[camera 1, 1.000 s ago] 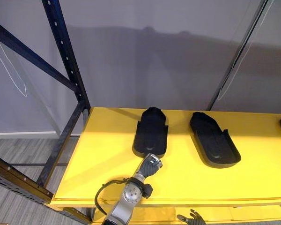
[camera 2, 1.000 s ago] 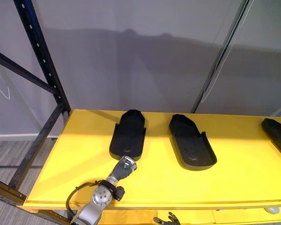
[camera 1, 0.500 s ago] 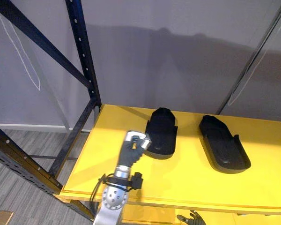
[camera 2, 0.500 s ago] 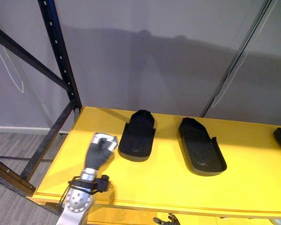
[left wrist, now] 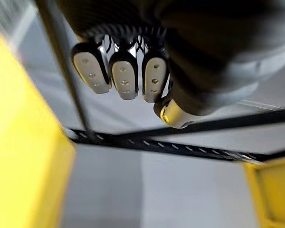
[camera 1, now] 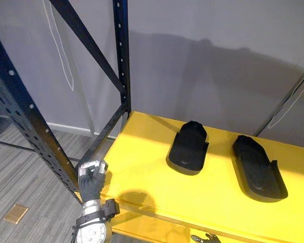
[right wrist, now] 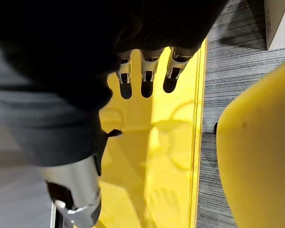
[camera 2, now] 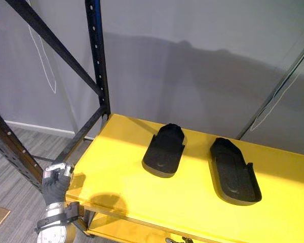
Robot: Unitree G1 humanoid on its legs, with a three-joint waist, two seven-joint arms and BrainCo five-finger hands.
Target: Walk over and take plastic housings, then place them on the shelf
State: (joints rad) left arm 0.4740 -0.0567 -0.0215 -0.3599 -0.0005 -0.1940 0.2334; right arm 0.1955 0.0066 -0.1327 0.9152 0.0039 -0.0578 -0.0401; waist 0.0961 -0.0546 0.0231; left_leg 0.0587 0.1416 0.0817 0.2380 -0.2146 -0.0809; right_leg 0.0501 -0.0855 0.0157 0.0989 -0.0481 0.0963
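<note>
Two plastic housings (camera 1: 188, 148) lie on the shelf (camera 1: 142, 164), apart from curled, empty left robot hand (camera 1: 91, 179); right robot hand (right wrist: 147, 73) relaxed.

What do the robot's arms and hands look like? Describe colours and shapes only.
The left hand has a dark ribbed cover and silver fingers with pale pads, on a silver-grey wrist ringed by a black collar. The right hand has the same dark cover and silver, dark-tipped fingers.
</note>
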